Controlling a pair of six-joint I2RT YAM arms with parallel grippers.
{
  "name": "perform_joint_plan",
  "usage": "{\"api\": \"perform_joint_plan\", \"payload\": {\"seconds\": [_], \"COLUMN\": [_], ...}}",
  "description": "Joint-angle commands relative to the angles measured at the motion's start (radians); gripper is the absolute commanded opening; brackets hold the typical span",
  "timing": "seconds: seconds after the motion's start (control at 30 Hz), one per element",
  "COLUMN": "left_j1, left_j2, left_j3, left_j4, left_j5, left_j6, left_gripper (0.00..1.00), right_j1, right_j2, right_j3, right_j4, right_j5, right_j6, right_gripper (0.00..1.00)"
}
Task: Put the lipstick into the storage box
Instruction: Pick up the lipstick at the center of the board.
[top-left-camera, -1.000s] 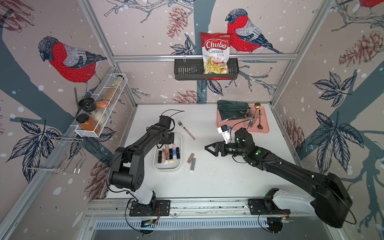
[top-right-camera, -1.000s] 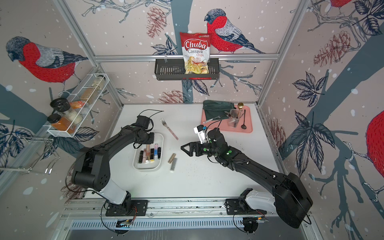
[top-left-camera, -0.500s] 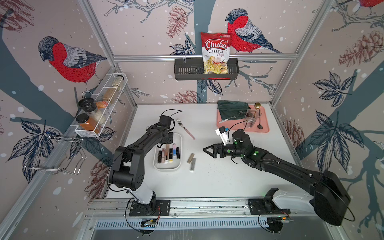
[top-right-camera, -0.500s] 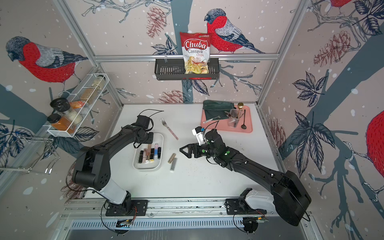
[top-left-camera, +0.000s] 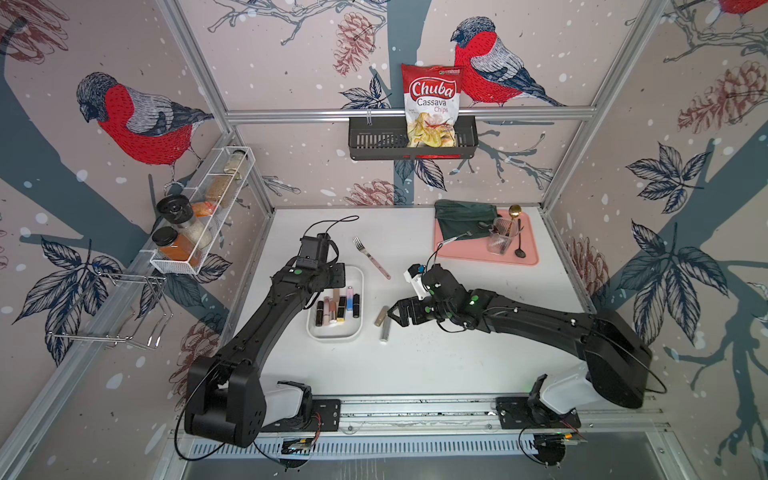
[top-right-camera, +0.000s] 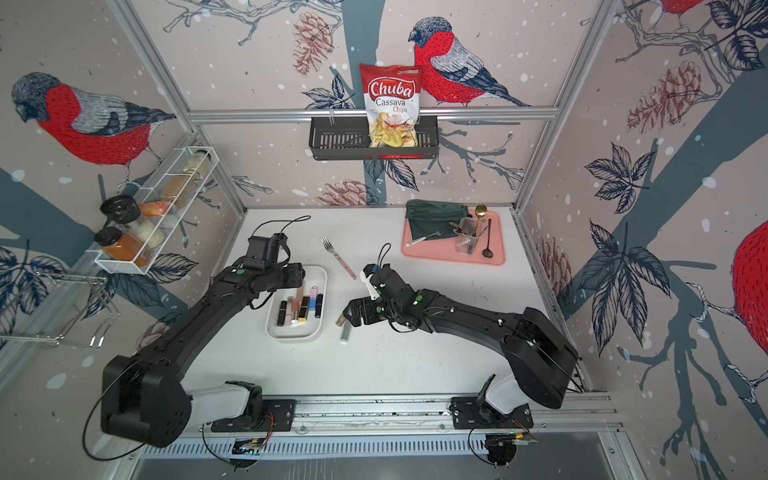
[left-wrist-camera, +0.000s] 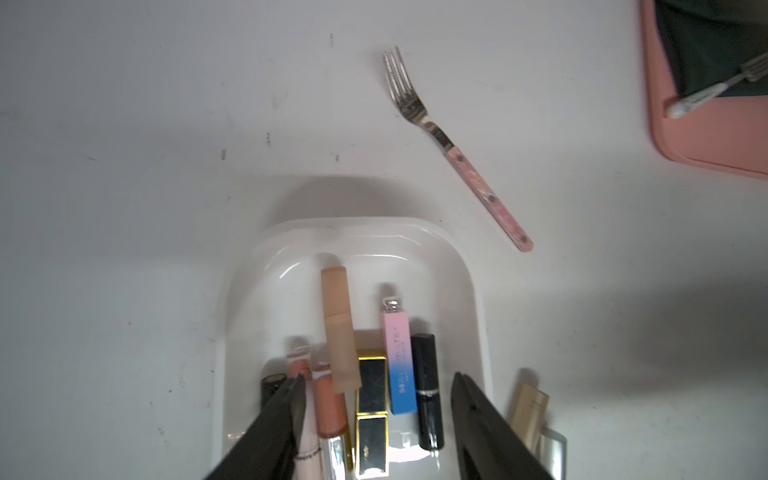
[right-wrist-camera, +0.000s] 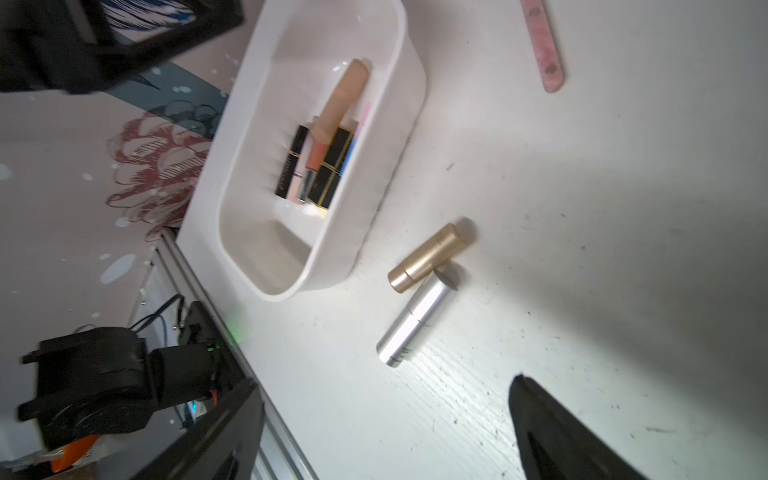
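You are looking into a booth papered with red-breasted birds, pine cones and leaves, framed in aluminium, over a white tabletop (top-left-camera: 457, 357) flecked with small dark scuffs. On the back wall hangs one black slatted basket (top-left-camera: 374, 143) holding one bag of cassava chips (top-left-camera: 432, 104). One wire rack (top-left-camera: 199, 216) on the left wall carries spice jars. One pink tray (top-left-camera: 469, 255) sits at the table's far right with a green cloth (top-left-camera: 461, 216) and a clear cup (top-left-camera: 500, 241) of cutlery on it. One pink-handled fork (top-left-camera: 372, 257) lies on the bare table between the tray and the box.

Your left arm arches up from the front rail and reaches over the far end of the storage box (top-left-camera: 332, 336). The left gripper (left-wrist-camera: 378, 377) hangs above the box with its fingers parted and nothing between them. Your right arm stretches low across the table from the front right. The right gripper (right-wrist-camera: 386, 382) is spread wide and empty, pointing at the two loose lipsticks and close to them without touching.

The one white storage box lies left of the table's middle. It holds seven tubes: six side by side, a pink-and-blue one (left-wrist-camera: 399, 365) among them, and a beige tube (left-wrist-camera: 338, 328) resting on top. Two more lie outside, just beside its right wall: a gold lipstick (right-wrist-camera: 428, 257) and a silver lipstick (right-wrist-camera: 415, 320), meeting at one end.
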Motion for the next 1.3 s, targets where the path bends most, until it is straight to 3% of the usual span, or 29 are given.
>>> {"api": "perform_joint_plan", "payload": {"seconds": [0.0,0.07,0.17,0.33,0.73,1.0,1.27], "left_j1": [0.002,0.002,0.002,0.002,0.002,0.002,0.002], "left_j2": [-0.085,-0.136,-0.184,-0.249,-0.257,-0.263,-0.263], "left_j3": [-0.064,-0.1,-0.142,-0.208,-0.228,-0.23,-0.231], "left_j4": [0.093,0.112,0.116,0.163,0.184,0.183,0.182], "left_j5": [0.225,0.322,0.375,0.384,0.408,0.4,0.396], "left_j6": [-0.034,-0.031,-0.011,-0.012,-0.006,-0.005,-0.004], "left_gripper": [0.61,0.63,0.63,0.63,0.64,0.64,0.64], "right_j1": [0.048,0.082,0.124,0.18,0.216,0.216,0.207], "right_j2": [0.065,0.111,0.166,0.253,0.37,0.409,0.409], "right_j3": [0.047,0.082,0.123,0.209,0.325,0.373,0.345], "right_j4": [-0.133,-0.177,-0.217,-0.286,-0.37,-0.376,-0.412], "right_j5": [0.145,0.191,0.224,0.29,0.378,0.379,0.427], "right_j6": [0.022,0.028,0.037,0.037,0.04,0.032,0.041], "right_gripper": [0.92,0.9,0.87,0.82,0.77,0.76,0.68]}}
